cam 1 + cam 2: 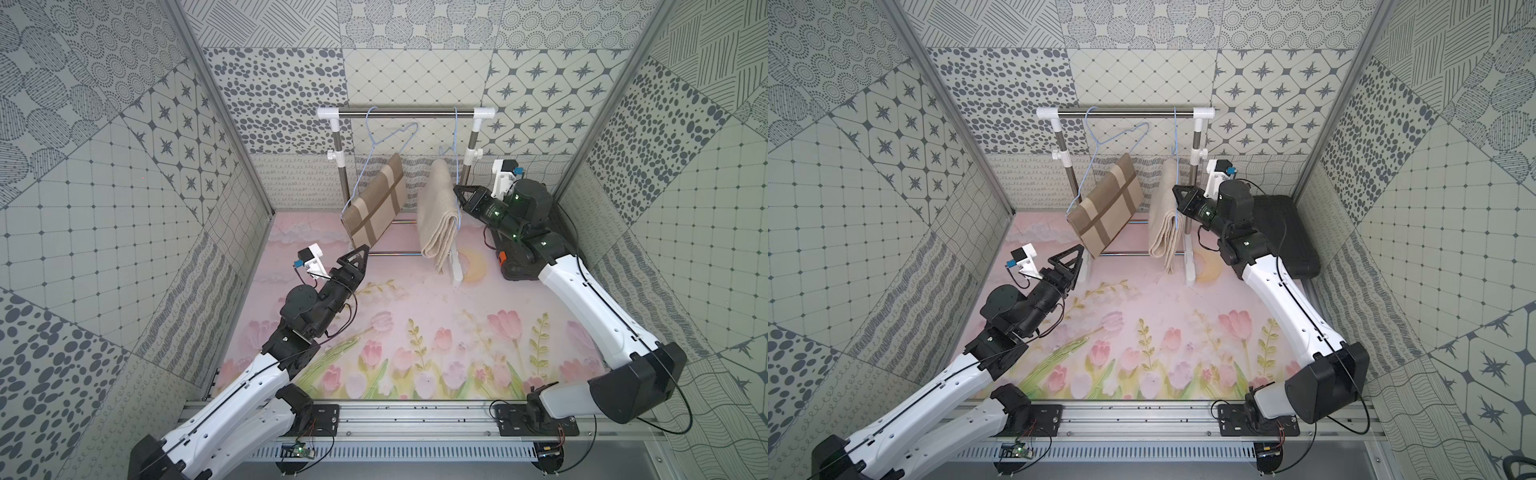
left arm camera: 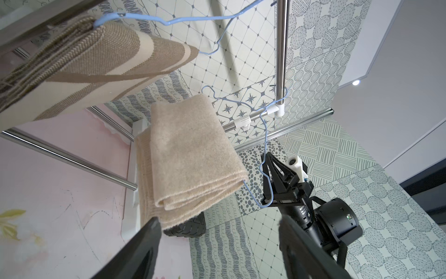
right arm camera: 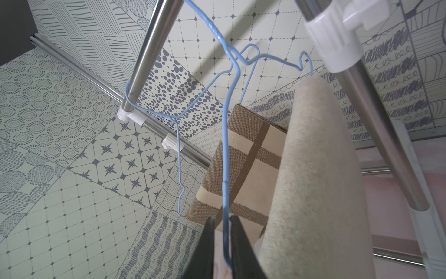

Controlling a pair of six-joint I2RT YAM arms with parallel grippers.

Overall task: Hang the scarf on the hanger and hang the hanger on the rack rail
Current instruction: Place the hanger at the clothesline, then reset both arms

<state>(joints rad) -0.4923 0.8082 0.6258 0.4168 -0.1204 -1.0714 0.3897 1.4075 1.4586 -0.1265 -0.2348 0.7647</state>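
A plain beige scarf (image 1: 436, 216) (image 1: 1167, 220) (image 2: 193, 154) (image 3: 313, 181) is draped folded over a thin blue wire hanger (image 1: 456, 137) (image 1: 1176, 137) (image 3: 226, 135) that hooks on the steel rack rail (image 1: 405, 112). My right gripper (image 1: 459, 195) (image 1: 1177, 191) (image 3: 221, 218) is at that hanger's end, slightly open, with the wire running between its fingers and a gap showing beside it. My left gripper (image 1: 358, 254) (image 1: 1073, 253) (image 2: 218, 221) is wide open and empty, low and in front of the rack, just under the striped scarf's lower corner.
A brown-and-cream striped scarf (image 1: 376, 203) (image 1: 1106, 205) (image 2: 96, 65) hangs tilted on another blue hanger (image 1: 372, 141) at the rail's left. A black case (image 1: 1283, 232) lies at the back right, behind the right arm. Patterned walls close in on three sides of the floral mat (image 1: 415, 316).
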